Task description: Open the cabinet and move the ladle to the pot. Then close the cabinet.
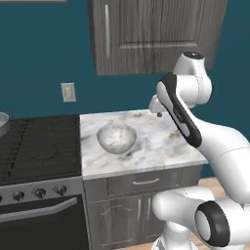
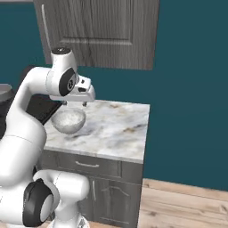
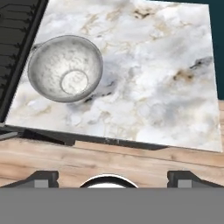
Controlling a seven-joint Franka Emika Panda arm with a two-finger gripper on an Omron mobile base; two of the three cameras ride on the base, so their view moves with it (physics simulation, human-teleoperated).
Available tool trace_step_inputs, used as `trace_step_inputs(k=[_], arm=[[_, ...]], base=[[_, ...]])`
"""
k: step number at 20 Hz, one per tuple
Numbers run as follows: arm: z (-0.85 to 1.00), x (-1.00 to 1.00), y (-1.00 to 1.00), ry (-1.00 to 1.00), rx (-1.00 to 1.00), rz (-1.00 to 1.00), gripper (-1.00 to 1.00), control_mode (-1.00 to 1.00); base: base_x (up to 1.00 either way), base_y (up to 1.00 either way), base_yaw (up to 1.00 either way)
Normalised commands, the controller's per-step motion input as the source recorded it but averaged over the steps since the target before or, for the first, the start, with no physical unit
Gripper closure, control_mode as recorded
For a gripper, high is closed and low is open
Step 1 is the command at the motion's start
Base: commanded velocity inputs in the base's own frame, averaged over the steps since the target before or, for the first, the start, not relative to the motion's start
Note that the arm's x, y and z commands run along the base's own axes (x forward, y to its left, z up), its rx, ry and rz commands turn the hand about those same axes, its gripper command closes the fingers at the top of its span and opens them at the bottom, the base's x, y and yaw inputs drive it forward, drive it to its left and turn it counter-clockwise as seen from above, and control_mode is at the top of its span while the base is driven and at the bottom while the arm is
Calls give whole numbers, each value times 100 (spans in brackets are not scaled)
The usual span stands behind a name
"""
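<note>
While shut above the tabletop, cabinet door likely rigid, heavyish, hinged: best taken at its slim, slippery bar handle; end effector wide open, empty, over tabletop.

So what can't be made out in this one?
- Ladle: whether it is inside the cabinet; the shut door hides the interior in both base views.
- Pot: cut off by the left edge, left base view.
- Claw: tips too small to judge, right base view.
</note>
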Motion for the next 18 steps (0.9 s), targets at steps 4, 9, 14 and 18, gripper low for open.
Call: trace_step_inputs(k=[4, 9, 14, 18], arm=[[0, 0, 0, 0, 0, 0, -100, 100], [0, 0, 0, 0, 0, 0, -100, 100], [0, 0, 0, 0, 0, 0, -100, 100], [0, 0, 0, 0, 0, 0, -100, 100]], base=[[0, 100, 3], [12, 71, 0], [25, 32, 0], [56, 20, 0]])
